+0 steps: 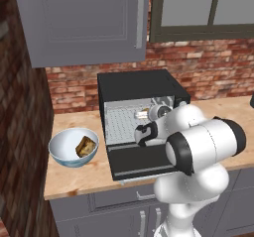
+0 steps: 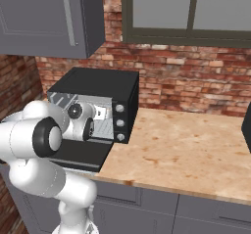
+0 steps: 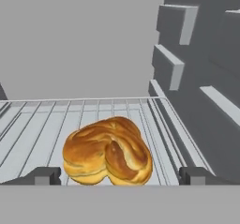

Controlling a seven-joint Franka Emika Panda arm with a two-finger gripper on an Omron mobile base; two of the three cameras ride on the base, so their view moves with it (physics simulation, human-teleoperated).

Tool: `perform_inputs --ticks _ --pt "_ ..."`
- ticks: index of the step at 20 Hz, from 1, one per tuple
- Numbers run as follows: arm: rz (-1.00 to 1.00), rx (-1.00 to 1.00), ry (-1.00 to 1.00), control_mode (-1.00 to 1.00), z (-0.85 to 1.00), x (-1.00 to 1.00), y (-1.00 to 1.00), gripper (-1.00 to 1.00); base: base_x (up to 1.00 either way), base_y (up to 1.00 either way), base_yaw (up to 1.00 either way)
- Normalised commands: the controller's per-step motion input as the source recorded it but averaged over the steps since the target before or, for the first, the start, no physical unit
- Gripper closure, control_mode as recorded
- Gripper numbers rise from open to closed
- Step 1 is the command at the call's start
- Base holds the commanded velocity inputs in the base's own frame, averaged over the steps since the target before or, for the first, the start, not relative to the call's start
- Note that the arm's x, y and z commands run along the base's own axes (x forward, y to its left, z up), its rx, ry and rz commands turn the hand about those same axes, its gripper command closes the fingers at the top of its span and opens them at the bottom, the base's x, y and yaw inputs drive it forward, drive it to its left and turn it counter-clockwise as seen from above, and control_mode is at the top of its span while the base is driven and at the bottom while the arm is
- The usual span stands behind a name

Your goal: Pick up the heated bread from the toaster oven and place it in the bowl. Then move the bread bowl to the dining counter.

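Oven rack [image 3: 56, 120]: wide-open hand [image 3: 119, 176] astride bread [image 3: 108, 152].

Glossy golden bread [image 3: 108, 151] lies on a silver wire rack [image 3: 56, 124]; wood-grain counter [image 2: 186, 150].

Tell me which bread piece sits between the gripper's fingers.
The golden bun on the oven rack; the gripper straddles it, open. The darker chunk lies in the bowl.

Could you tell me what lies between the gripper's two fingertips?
In the hand view, the heated bread lies on the wire rack, between the open gripper's fingertips.
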Motion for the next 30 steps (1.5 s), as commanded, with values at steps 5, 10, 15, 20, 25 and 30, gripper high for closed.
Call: perform_inputs --ticks 5,10,15,20,25,30 --pt "0.04 -0.05 0.0 -1.0 -0.13 0.04 -0.04 -1.0 0.0 0.0 0.0" --pt "0.04 -0.04 0.0 -1.0 -0.08 0.09 0.0 -1.0 0.0 0.0 0.0" --pt "0.01 -0.01 0.0 -1.0 -0.01 0.22 0.0 -1.0 0.0 0.0 0.0" --pt "0.0 0.0 0.0 -1.0 0.0 0.32 0.0 -1.0 0.0 0.0 0.0" --pt "0.0 -0.01 0.0 -1.0 0.0 0.22 0.0 -1.0 0.0 0.0 0.0" --pt "0.0 -0.03 0.0 -1.0 -0.01 0.2 0.0 -1.0 0.0 0.0 0.0"
